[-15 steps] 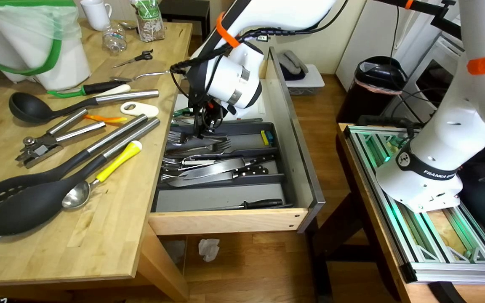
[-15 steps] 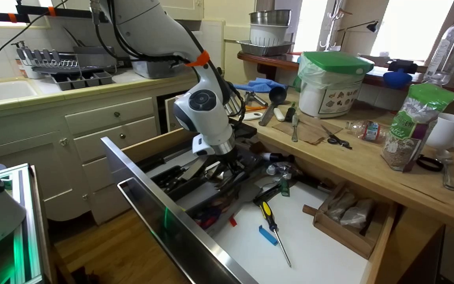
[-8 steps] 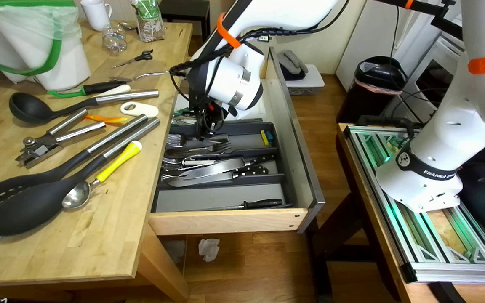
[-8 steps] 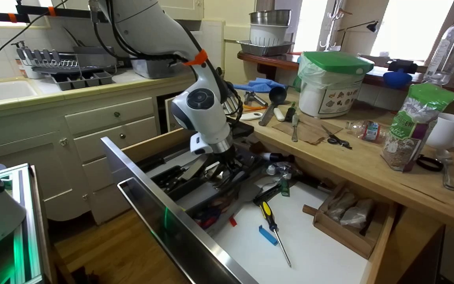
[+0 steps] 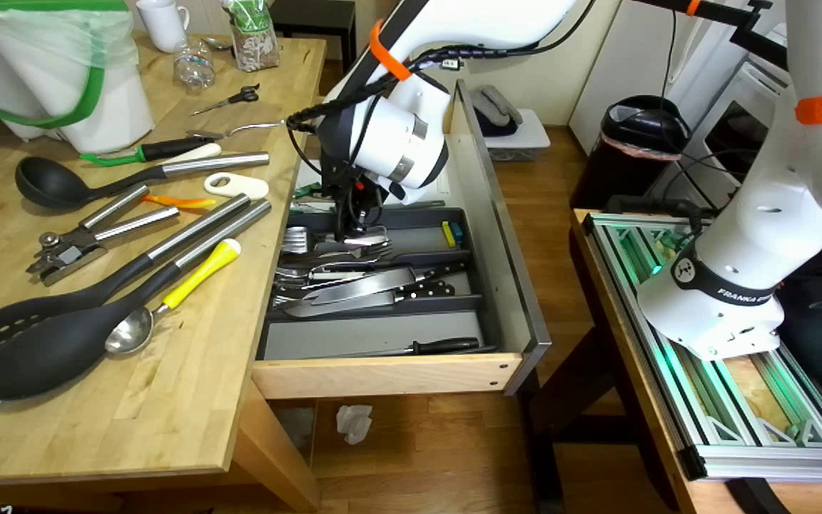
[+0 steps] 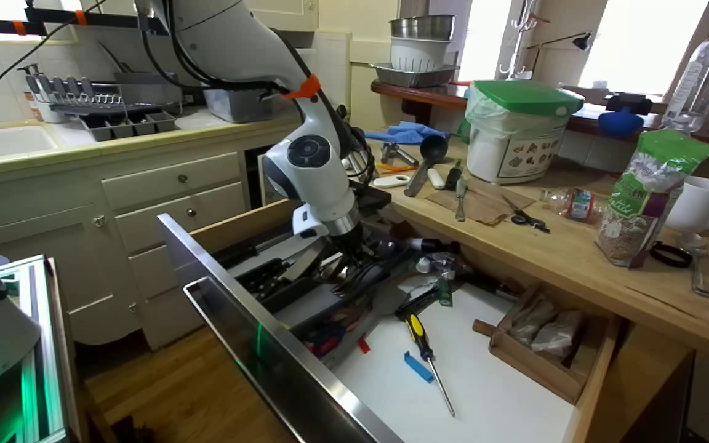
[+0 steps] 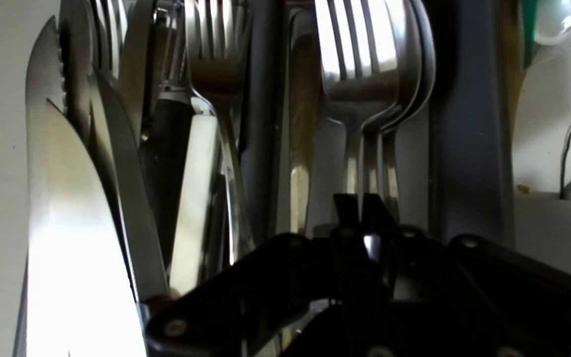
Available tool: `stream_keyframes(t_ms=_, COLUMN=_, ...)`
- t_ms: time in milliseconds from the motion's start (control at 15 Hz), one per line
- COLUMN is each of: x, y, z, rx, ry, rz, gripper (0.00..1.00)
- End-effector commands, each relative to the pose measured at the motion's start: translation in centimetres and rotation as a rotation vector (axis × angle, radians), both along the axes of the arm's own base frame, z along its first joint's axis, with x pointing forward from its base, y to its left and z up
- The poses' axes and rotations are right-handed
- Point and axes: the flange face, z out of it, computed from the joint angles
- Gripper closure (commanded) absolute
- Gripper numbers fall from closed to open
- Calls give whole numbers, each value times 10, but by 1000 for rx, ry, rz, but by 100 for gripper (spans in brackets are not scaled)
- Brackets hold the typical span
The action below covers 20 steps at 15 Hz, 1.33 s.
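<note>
Standing at the far left in an exterior view, a white bin (image 5: 117,107) shares the tabletop (image 5: 133,435) with a slotted spoon (image 5: 29,323), a solid black spoon (image 5: 61,350), a black ladle (image 5: 54,184) and a yellow-handled scoop (image 5: 186,287). To their right, just past the tabletop's edge, the drawer (image 5: 389,375) is open with a grey compartment tray (image 5: 375,335) inside, and both exterior views show your arm (image 5: 389,143) reaching down into that tray. Across the wrist view, you see at left a broad knife blade (image 7: 72,223), bright with glare, then a white handle (image 7: 197,183), then a single fork (image 7: 218,74) just beside it. A dark divider (image 7: 258,124) parts these from the next compartment, where a lone metal handle (image 7: 303,89) lies beside a broad fork (image 7: 362,87) that tops a small nested stack of utensils (image 7: 409,59), its tines pointing to the top of the view. Your tool (image 7: 361,208) sits at the handles of that stack, its fingertips (image 7: 347,210) set narrow with only a slim gap between them; you cannot tell whether a handle is pinched there, since they cover that spot. Right of the stack come the tray's dark outer wall (image 7: 474,124) and a stretch of white drawer floor (image 7: 538,129), where a thin dark wire (image 7: 569,129) curls near the view's edge. Farther right in an exterior view stand a black trash bin (image 5: 618,171) and then your arm's white base (image 5: 711,321) on an aluminium frame (image 5: 782,457).
</note>
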Motion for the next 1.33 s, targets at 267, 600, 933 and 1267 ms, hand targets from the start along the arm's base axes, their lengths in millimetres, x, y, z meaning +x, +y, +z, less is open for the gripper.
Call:
stream_keyframes(t_ms=267, x=-15, y=8, z=8, rx=-7, ry=-5, rz=0, gripper=97)
stream_keyframes(t_ms=600, x=-16, y=4, z=2, rx=-1, ry=6, rz=-1, gripper=97)
stream_keyframes(t_ms=933, x=-17, y=2, z=4, rx=-29, ry=6, rz=-5, gripper=97)
stream_keyframes(t_ms=1267, x=-13, y=-3, z=13, rx=-92, ry=-2, rz=-10, gripper=64)
